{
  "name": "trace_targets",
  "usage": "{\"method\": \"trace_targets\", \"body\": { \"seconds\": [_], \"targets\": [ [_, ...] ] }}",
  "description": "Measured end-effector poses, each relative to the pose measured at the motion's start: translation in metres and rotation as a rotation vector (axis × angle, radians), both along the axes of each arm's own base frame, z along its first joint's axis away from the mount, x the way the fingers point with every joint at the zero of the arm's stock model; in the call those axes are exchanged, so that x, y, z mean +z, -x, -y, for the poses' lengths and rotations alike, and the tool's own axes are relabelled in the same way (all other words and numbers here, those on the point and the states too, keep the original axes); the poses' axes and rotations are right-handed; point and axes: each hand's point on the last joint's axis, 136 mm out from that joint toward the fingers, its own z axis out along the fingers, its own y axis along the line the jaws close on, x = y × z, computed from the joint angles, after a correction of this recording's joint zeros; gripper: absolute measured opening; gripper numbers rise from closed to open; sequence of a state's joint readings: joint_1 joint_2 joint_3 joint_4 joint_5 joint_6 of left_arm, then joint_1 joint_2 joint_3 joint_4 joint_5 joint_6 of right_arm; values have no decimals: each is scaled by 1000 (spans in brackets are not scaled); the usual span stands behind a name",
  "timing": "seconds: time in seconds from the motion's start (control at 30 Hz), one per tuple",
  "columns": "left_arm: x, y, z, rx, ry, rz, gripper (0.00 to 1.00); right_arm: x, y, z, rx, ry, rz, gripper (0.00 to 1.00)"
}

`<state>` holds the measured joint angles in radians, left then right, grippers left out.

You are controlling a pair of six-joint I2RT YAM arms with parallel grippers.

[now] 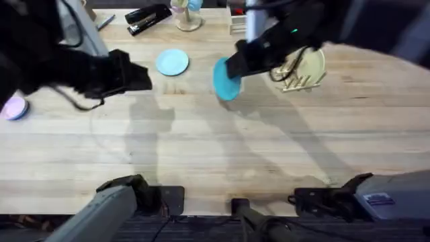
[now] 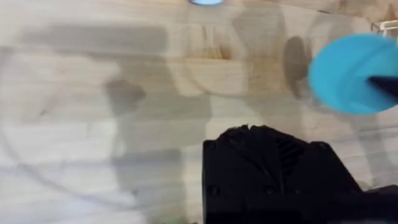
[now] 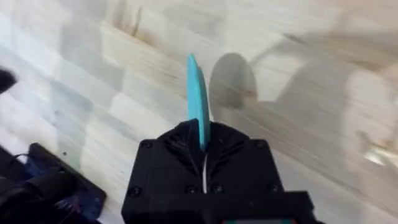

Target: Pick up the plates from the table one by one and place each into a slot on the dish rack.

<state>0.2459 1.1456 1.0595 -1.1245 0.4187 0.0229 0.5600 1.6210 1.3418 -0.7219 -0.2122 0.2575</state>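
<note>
My right gripper point(image 1: 233, 67) is shut on the rim of the teal plate point(image 1: 225, 81) and holds it on edge above the table point(image 1: 222, 168), left of the dish rack point(image 1: 300, 79). In the right wrist view the teal plate point(image 3: 198, 93) stands edge-on, clamped by the right gripper point(image 3: 203, 142). The light blue plate point(image 1: 173, 62) lies flat on the table, between the two grippers. My left gripper point(image 1: 140, 75) hovers to its left, shut and holding nothing. The left wrist view shows the left gripper point(image 2: 252, 134), the teal plate point(image 2: 351, 71) and the edge of the light blue plate point(image 2: 207, 2).
A pale yellow plate point(image 1: 308, 64) stands in the rack. At the table's far edge are a black stapler point(image 1: 148, 17) and a small stand with pink and light blue cups. A pink and purple object point(image 1: 13, 107) lies at the left edge. The near half of the table is bare wood.
</note>
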Motion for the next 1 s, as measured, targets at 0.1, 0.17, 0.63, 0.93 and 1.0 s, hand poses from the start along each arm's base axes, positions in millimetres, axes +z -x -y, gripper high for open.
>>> {"method": "trace_targets", "body": {
  "seconds": [0.1, 0.17, 0.63, 0.93, 1.0],
  "targets": [
    [17, 22, -3, 19, -59, 40, 41, 25, 0, 24, -33, 28, 70, 30],
    [26, 34, -5, 33, -95, 60, 41, 41, 0, 42, -68, 50, 116, 30],
    [38, 55, -16, 69, -189, 84, 81, 115, 16, 154, -226, 275, 396, 30],
    [38, 55, -16, 68, -194, 83, 827, 118, 28, 184, -261, 406, 404, 30],
    [38, 55, -16, 68, -193, 83, 982, 117, 28, 185, -262, 414, 405, 30]
  ]
}}
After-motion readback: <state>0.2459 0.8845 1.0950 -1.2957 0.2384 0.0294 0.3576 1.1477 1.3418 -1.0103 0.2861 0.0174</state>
